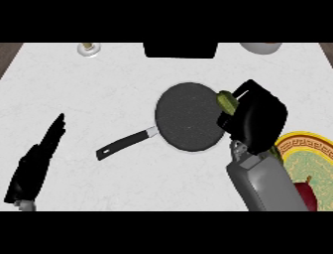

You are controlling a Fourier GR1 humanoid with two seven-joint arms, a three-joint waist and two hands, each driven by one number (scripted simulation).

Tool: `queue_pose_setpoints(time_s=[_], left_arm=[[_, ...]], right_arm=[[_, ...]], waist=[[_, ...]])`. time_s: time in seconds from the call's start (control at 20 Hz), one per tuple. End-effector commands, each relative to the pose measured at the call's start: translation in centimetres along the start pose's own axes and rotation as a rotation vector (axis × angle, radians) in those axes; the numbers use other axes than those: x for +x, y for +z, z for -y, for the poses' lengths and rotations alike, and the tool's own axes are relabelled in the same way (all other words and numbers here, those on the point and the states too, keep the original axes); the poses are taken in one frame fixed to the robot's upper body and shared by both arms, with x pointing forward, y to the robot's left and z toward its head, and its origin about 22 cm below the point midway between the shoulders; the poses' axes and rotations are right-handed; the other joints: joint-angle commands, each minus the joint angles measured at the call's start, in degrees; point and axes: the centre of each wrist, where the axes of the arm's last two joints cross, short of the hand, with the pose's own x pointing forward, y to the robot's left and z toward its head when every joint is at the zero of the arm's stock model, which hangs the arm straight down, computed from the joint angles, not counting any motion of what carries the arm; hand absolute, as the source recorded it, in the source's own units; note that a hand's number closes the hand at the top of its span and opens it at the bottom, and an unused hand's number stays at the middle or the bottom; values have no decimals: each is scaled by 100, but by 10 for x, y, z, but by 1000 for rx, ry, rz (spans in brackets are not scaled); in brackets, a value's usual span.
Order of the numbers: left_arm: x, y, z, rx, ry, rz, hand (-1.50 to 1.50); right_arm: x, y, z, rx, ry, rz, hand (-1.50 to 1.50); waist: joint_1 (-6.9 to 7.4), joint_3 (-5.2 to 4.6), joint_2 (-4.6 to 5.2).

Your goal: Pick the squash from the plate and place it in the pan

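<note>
A dark round pan (188,116) with a black handle pointing lower left lies in the middle of the white counter. My right hand (255,118) hovers at the pan's right rim, its fingers curled round a green squash (227,101) that peeks out on the hand's left side, over the pan's edge. Most of the squash is hidden by the hand. The yellow patterned plate (329,171) sits at the lower right, partly behind my right forearm. My left hand (41,156) rests open at the lower left, fingers straight and pointing up.
A dark red object (306,191) lies on the plate by my forearm. A black box (180,49) stands at the back centre, a small jar (89,48) at the back left and a pale bowl (261,47) at the back right.
</note>
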Motion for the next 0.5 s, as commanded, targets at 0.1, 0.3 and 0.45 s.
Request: queue_pose_setpoints(time_s=[0.1, 0.3, 0.45], left_arm=[[18, -15, -6, -8, -13, 24, 0], [-1, -1, -3, -40, -8, 20, 0], [0, -6, 3, -10, -3, 21, 0]], right_arm=[[33, -42, -17, 68, -130, -161, 150], [15, -49, -75, 137, -57, -215, 150], [13, -68, -92, 212, -20, -200, 150]], waist=[[64, 6, 44], [246, 8, 82], [162, 7, 80]])
